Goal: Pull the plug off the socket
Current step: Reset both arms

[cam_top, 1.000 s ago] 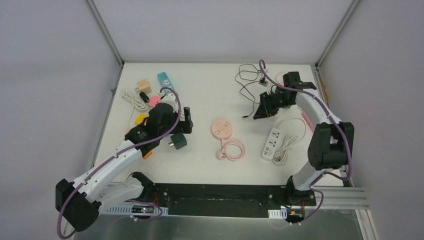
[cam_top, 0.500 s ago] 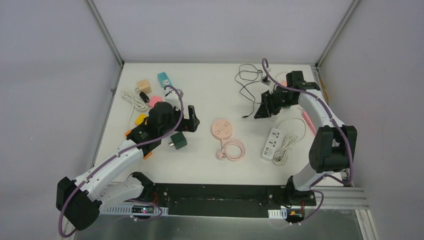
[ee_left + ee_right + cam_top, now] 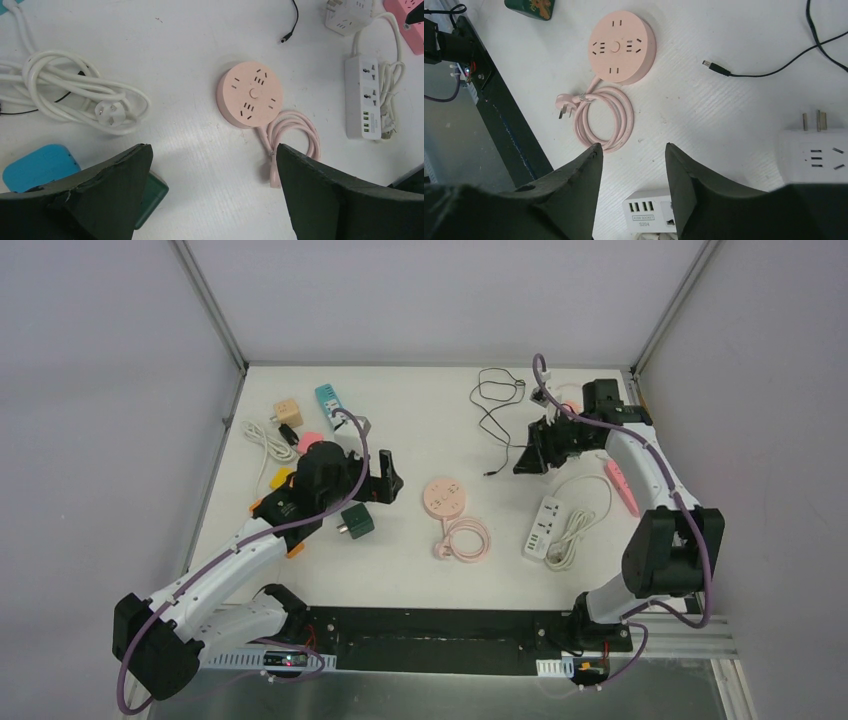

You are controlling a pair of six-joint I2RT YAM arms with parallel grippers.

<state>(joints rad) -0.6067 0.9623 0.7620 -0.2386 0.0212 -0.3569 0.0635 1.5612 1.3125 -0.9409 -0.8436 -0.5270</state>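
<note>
Left fingers wide, empty; right fingers parted, empty. White cable plug: left wrist, not right.

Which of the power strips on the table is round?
The pink socket hub in the middle, its pink cord coiled beside it. The white strip to its right and the teal strip at far left are long bars.
</note>
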